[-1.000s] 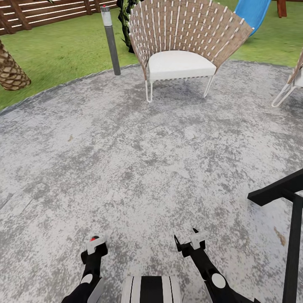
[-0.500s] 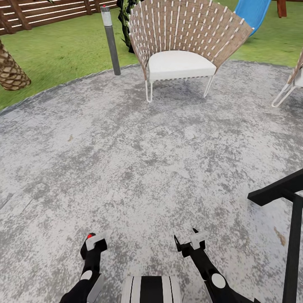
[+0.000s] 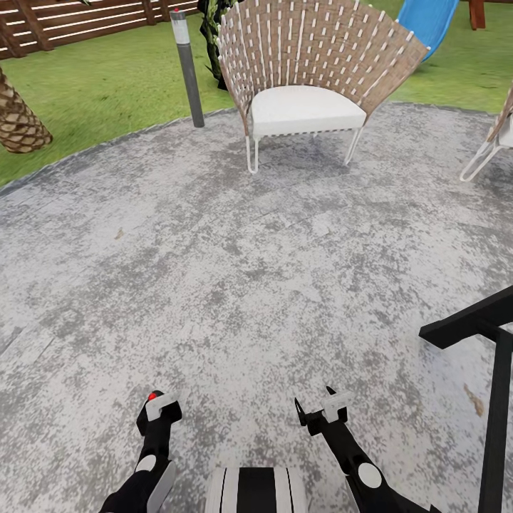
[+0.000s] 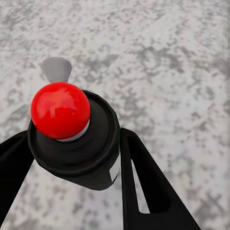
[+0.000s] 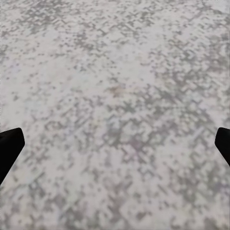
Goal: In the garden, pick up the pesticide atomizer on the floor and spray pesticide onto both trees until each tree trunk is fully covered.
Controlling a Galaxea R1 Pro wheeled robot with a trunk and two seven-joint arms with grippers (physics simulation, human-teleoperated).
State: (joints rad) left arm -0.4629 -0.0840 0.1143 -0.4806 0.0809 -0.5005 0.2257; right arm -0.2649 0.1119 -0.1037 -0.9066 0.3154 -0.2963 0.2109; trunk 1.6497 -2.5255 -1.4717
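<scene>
with both arms low over the floor (image 3: 235,285), my left gripper (image 4: 72,158) has its two black fingers (image 4: 143,191) clamped against the sides of the pesticide atomizer (image 4: 74,134); red top (image 4: 60,110) sticks out past the fingertips. head view: atomizer's red cap (image 3: 152,396) at the left gripper's tip. right gripper (image 3: 318,407) spread wide, holding nothing, just grey paving between the tips. wicker chair (image 3: 306,71) and grey post (image 3: 188,68) well ahead at the lawn's (image 3: 92,92) edge.

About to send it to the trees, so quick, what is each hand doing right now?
Left hand: closed on the pesticide atomizer, red top showing.
Right hand: open, holding nothing, above the floor.
</scene>
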